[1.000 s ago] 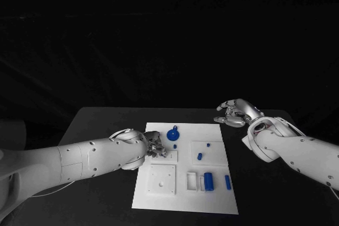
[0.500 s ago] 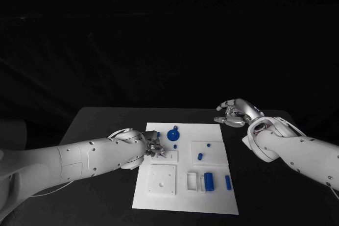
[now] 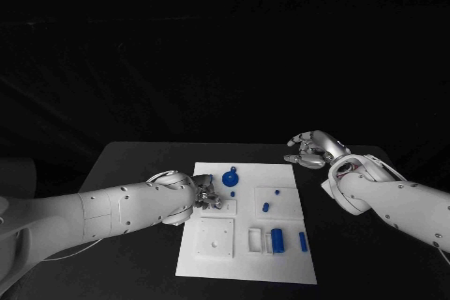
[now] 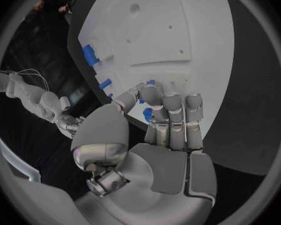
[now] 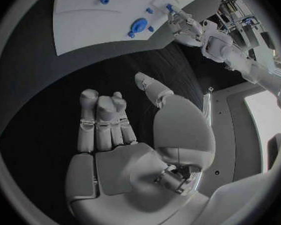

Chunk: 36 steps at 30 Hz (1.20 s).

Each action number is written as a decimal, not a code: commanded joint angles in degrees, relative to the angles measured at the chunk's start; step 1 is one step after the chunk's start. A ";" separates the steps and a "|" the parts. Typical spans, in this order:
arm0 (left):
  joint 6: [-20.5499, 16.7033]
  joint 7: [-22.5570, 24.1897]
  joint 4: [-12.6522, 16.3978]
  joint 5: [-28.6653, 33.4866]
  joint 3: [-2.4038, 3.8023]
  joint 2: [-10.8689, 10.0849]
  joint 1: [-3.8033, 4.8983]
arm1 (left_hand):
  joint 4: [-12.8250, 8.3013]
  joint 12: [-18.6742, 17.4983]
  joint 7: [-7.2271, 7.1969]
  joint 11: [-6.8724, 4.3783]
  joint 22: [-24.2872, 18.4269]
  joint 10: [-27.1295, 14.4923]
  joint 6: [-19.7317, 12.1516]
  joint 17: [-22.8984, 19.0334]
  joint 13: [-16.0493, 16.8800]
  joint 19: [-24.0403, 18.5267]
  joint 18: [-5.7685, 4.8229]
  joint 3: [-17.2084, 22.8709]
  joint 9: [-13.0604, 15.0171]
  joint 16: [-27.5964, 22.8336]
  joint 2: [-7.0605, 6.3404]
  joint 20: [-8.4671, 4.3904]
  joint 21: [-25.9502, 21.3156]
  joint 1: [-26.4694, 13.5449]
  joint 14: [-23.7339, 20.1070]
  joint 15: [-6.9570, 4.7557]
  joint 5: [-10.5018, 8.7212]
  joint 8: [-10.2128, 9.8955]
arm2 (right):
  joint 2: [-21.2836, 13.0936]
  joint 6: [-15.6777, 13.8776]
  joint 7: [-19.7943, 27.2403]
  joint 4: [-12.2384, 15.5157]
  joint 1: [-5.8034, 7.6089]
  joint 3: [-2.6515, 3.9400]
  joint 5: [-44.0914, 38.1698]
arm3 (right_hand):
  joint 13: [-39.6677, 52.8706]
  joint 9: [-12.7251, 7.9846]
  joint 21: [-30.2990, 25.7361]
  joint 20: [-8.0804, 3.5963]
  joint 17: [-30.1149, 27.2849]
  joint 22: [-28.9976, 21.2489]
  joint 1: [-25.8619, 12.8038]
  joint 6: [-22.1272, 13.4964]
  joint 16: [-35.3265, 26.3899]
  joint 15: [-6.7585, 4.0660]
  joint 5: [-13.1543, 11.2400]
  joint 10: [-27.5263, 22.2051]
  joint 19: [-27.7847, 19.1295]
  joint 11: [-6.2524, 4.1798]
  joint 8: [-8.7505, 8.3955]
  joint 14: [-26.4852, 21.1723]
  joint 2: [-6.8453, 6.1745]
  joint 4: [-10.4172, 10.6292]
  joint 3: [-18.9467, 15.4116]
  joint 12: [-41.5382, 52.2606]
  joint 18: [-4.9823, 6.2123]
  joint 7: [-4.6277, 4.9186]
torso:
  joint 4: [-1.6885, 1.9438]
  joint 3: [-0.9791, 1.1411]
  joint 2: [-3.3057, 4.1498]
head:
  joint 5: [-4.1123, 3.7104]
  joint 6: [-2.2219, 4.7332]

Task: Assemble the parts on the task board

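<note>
The white task board [image 3: 214, 266] lies in the middle of the black table. On it are a round blue part with a tab [image 3: 229, 178], several small blue pegs [image 3: 265, 207], a blue cylinder [image 3: 277, 239] and a blue bar [image 3: 302, 241]. My left hand [image 3: 206, 196] hangs over the board's left edge with its fingers curled down. In the left wrist view its fingertips [image 4: 152, 92] meet beside a small blue peg [image 4: 150, 82]; whether they pinch it is hidden. My right hand [image 3: 314, 150] hovers past the board's far right corner, its fingers apart and holding nothing.
White raised blocks with recesses stand on the board: a square one [image 3: 214, 238] near my left arm and a slotted one [image 3: 255, 240] by the cylinder. Bare black table [image 3: 131, 163] surrounds the board. The right wrist view shows the board [image 5: 90, 27] and my left hand [image 5: 184, 27] beyond the right hand's fingers.
</note>
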 commanded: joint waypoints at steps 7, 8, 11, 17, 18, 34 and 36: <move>0.14 0.22 -0.46 0.67 -0.03 0.56 -0.27 | -0.76 0.32 -4.19 -1.16 -0.06 -1.63 4.55 -0.12 0.06 0.24 0.27 0.93 0.07 0.43 0.73 -7.70 -0.40 -0.01 0.29 -0.96 -0.24 0.05 | 0.08 0.09 0.16 0.12 0.02 0.02 -0.72 | -0.16 0.04 -0.21 0.03 0.09 0.87 0.87 -0.66 -0.23 0.13 0.15 -0.33 0.50 -0.06 0.33 0.24 0.27 -0.35 -0.24 0.48 2.40 0.94 | 0.03 -0.01 0.02 | -0.15 0.12; 0.03 0.23 -0.52 0.66 -0.03 0.58 -0.27 | -0.77 0.32 -4.19 -1.16 -0.05 -1.64 4.55 -0.13 0.06 0.24 0.27 0.94 0.08 0.44 0.74 -7.71 -0.40 -0.02 0.29 -0.96 -0.25 0.05 | 0.08 0.10 0.15 0.12 0.02 0.02 -0.73 | -0.17 0.04 -0.21 0.03 0.09 0.87 0.88 -0.66 -0.23 0.13 0.15 -0.33 0.51 -0.06 0.33 0.24 0.28 -0.35 -0.23 0.48 2.40 0.94 | 0.04 -0.01 0.02 | -0.14 0.11; -0.11 0.20 -0.67 0.51 -0.02 0.64 -0.27 | -0.78 0.32 -4.19 -1.16 -0.05 -1.64 4.55 -0.13 0.06 0.25 0.27 0.94 0.08 0.44 0.74 -7.71 -0.40 -0.03 0.28 -0.96 -0.26 0.04 | 0.12 0.12 0.15 0.10 0.02 0.02 -0.73 | -0.17 0.04 -0.22 0.03 0.09 0.87 0.89 -0.66 -0.23 0.13 0.14 -0.33 0.51 -0.06 0.33 0.24 0.29 -0.35 -0.23 0.49 2.40 0.94 | 0.04 -0.03 0.01 | -0.22 0.18; -0.10 0.15 -0.49 0.36 -0.01 0.59 -0.27 | -0.83 0.32 -4.19 -1.16 -0.05 -1.67 4.54 -0.17 0.05 0.25 0.27 1.00 0.10 0.45 0.83 -7.72 -0.42 -0.03 0.25 -0.96 -0.27 0.00 | 0.12 0.15 0.12 0.09 0.02 0.02 -0.73 | -0.19 0.04 -0.22 0.03 0.09 0.87 0.93 -0.65 -0.23 0.13 0.12 -0.33 0.51 -0.06 0.33 0.24 0.33 -0.36 -0.21 0.50 2.40 0.94 | 0.04 -0.03 0.03 | -0.18 0.13; -0.34 0.14 -0.45 0.29 -0.01 0.54 -0.27 | -0.85 0.32 -4.19 -1.16 -0.04 -1.68 4.54 -0.18 0.05 0.25 0.27 1.02 0.11 0.46 0.84 -7.72 -0.42 -0.03 0.24 -0.97 -0.25 -0.02 | 0.12 0.17 0.10 0.06 0.02 0.02 -0.73 | -0.19 0.04 -0.22 0.03 0.09 0.87 0.93 -0.65 -0.23 0.13 0.11 -0.33 0.51 -0.06 0.33 0.24 0.34 -0.35 -0.20 0.50 2.40 0.94 | 0.04 -0.04 0.03 | -0.18 0.13; 0.41 0.27 -0.72 0.55 -0.01 0.94 -0.27 | -1.14 0.46 -4.19 -1.16 0.07 -1.72 4.66 -0.47 0.07 0.41 0.24 1.19 0.35 0.72 0.85 -7.79 -0.44 -0.42 0.18 -1.05 -0.56 -0.31 | 0.13 0.64 -0.22 0.00 0.02 0.02 -0.78 | -0.27 0.04 -0.25 0.06 0.10 0.87 0.90 -0.58 -0.25 0.13 0.07 -0.33 0.53 -0.06 0.36 0.25 0.50 -0.29 -0.19 0.54 2.40 0.94 | 0.08 -0.06 0.02 | -0.23 0.13; 0.79 0.26 -0.97 0.71 -0.01 1.15 -0.27 | -1.11 0.51 -4.19 -1.15 0.09 -1.70 4.72 -0.55 0.08 0.44 0.23 1.18 0.41 0.79 0.78 -7.80 -0.46 -0.57 0.18 -1.07 -0.91 -0.37 | 0.15 0.69 -0.24 0.02 0.02 0.02 -0.80 | -0.28 0.04 -0.25 0.06 0.10 0.87 0.90 -0.57 -0.25 0.13 0.07 -0.33 0.53 -0.06 0.37 0.25 0.50 -0.29 -0.19 0.54 2.40 0.94 | 0.07 -0.06 0.03 | -0.23 0.13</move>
